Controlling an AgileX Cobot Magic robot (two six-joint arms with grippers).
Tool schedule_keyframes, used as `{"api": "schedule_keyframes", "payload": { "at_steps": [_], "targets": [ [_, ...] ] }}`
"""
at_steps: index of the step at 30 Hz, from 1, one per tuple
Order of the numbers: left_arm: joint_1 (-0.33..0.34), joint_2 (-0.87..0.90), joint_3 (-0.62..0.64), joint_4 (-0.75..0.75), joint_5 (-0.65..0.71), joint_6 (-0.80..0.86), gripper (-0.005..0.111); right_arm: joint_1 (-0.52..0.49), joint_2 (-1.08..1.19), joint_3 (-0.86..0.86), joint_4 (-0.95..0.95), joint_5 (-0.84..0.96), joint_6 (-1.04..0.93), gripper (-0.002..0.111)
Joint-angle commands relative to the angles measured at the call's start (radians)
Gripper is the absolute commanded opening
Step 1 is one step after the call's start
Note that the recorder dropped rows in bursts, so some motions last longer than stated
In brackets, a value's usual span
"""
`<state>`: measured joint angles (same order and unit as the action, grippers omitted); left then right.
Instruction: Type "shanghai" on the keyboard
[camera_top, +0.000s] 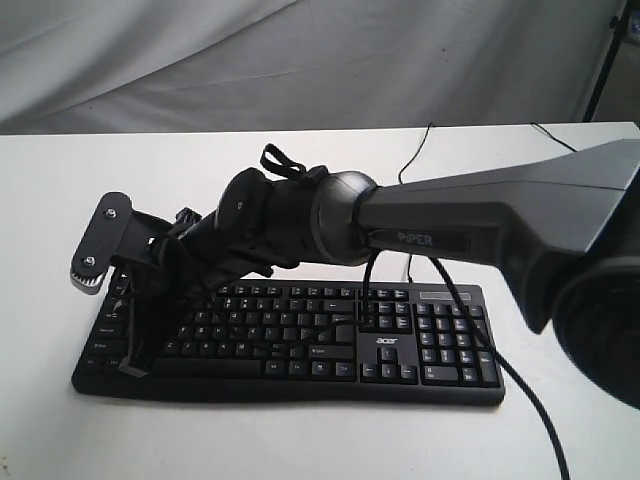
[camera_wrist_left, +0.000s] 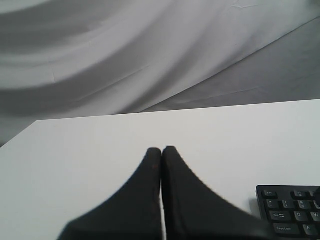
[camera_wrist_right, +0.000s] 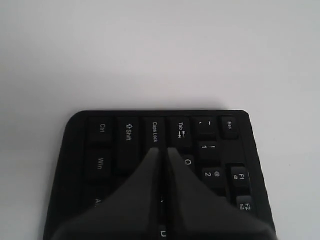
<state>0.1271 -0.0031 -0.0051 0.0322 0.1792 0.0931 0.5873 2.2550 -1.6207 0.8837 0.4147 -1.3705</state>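
In the exterior view, the wide black plastic keyboard (camera_top: 300, 335) lay on the white table (camera_top: 300, 440), with bare surface on every side and broad free room behind it up to the far edge. The grey right arm (camera_top: 480, 225) reached across from the right, and its black right gripper (camera_top: 137, 362) hung over the keyboard's left end.

In the left wrist view, the black left gripper (camera_wrist_left: 161, 149) had its fingers pressed together above bare table (camera_wrist_left: 100, 160), beside a keyboard (camera_wrist_left: 290, 210) corner.

In the right wrist view, the right gripper (camera_wrist_right: 163, 150) had its fingers together over the Caps Lock and Tab keys. Whether they touched the keys I could not tell. Open table (camera_wrist_right: 150, 50) lay beyond the keyboard (camera_wrist_right: 105, 145) edge.
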Motion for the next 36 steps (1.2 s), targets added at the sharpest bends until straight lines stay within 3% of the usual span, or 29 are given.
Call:
{"api": "schedule_keyframes", "payload": {
  "at_steps": [1,36],
  "targets": [
    [-0.004,0.003,0.005,-0.001,-0.005,-0.003,0.001,0.002,0.020,-0.022,-0.034,0.011,0.029,0.000],
    [-0.004,0.003,0.005,-0.001,-0.005,-0.003,0.001,-0.008,0.067,-0.022,-0.067,-0.011,0.030,0.000]
  ]
}}
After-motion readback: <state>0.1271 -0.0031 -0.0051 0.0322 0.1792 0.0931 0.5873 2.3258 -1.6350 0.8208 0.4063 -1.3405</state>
